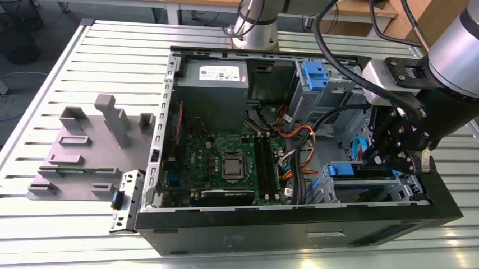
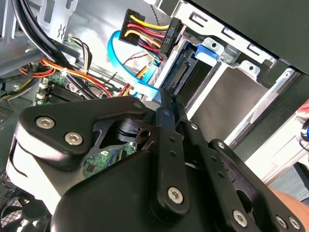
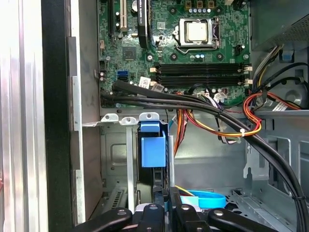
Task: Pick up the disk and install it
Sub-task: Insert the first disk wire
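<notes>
The disk sits on edge in the drive cage at the case's front corner, on the exterior view's right, with its blue side rail showing. In the second wrist view the disk shows its dark connector edge between blue rails. The first wrist view has the disk end-on in its metal slot. My gripper hangs directly over that cage. Its fingers lie close together, shut, and their tips meet the disk's exposed edge. In the first wrist view the gripper lines up with the slot.
The open case lies on a slotted metal table. Inside are a motherboard, a grey power supply and a blue latch on a cage. Black cables, a power plug and a blue data cable crowd the bay. A grey fixture stands on the exterior view's left.
</notes>
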Robot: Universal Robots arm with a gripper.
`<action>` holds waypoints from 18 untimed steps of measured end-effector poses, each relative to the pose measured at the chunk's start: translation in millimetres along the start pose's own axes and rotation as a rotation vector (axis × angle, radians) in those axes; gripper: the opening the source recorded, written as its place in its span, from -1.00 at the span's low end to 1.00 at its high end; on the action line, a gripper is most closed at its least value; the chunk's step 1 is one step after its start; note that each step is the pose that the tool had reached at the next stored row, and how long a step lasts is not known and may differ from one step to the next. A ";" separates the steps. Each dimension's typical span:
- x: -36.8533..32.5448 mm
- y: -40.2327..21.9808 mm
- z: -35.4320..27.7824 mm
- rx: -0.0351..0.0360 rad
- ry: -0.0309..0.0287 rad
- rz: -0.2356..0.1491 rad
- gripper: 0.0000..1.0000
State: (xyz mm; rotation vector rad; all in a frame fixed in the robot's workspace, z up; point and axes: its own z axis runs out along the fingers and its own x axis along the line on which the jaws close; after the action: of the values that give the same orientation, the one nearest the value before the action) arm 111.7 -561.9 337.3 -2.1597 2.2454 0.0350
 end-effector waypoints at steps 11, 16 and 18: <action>2.1 -0.9 0.1 -0.0014 -0.0001 0.000 -0.68; 2.2 -0.9 0.9 -0.0014 0.0000 0.000 -0.68; 2.2 -0.9 1.3 -0.0014 0.0002 0.000 -0.68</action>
State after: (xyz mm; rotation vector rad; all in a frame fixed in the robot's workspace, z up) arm 112.5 -564.2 335.9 -2.1605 2.2462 0.0363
